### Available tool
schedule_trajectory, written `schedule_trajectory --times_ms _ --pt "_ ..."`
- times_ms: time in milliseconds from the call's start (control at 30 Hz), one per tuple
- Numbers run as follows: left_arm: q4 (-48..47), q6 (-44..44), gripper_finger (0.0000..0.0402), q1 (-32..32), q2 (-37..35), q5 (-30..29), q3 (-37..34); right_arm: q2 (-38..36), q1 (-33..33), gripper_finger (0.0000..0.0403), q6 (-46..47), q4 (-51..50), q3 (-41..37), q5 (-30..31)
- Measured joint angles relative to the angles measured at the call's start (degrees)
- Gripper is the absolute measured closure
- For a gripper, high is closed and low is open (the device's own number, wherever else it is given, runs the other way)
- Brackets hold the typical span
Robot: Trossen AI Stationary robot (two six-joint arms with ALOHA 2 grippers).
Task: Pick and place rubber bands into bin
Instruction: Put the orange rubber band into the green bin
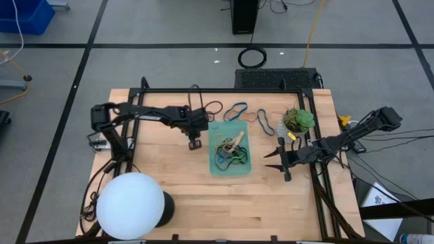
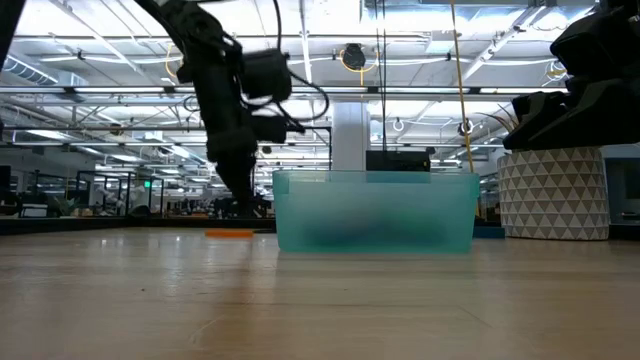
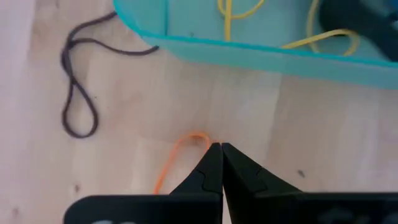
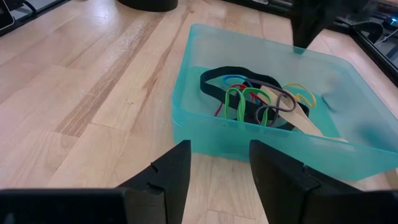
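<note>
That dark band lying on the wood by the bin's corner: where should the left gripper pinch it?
Come straight down on the dark band at its narrow waist, where both strands run together. It lies flat, and one end reaches the bin wall, so avoid that end.

Orange rubber band (image 3: 177,158) runs under the left end effector (image 3: 221,149) tips; can't tell if pinched or just beside. Teal bin (image 2: 375,210) in the low view: contents blurred thru its wall. Bin far wall cut by frame edge in the left wrist view. Bands beyond the bin clear enough to count from above.
</note>
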Motion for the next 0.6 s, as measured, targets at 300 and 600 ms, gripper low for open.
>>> schedule_trajectory --times_ms 300,600 --pt "0.87 -0.22 0.0395 -1.72 -7.41 -2.87 0.04 0.00 0.00 0.0245 0.01 -0.20 0.00 0.01" --pt "4.77 -1.94 0.0360 -2.45 -7.82 -8.38 0.09 0.01 0.00 0.0245 0.01 -0.20 0.00 -0.01"
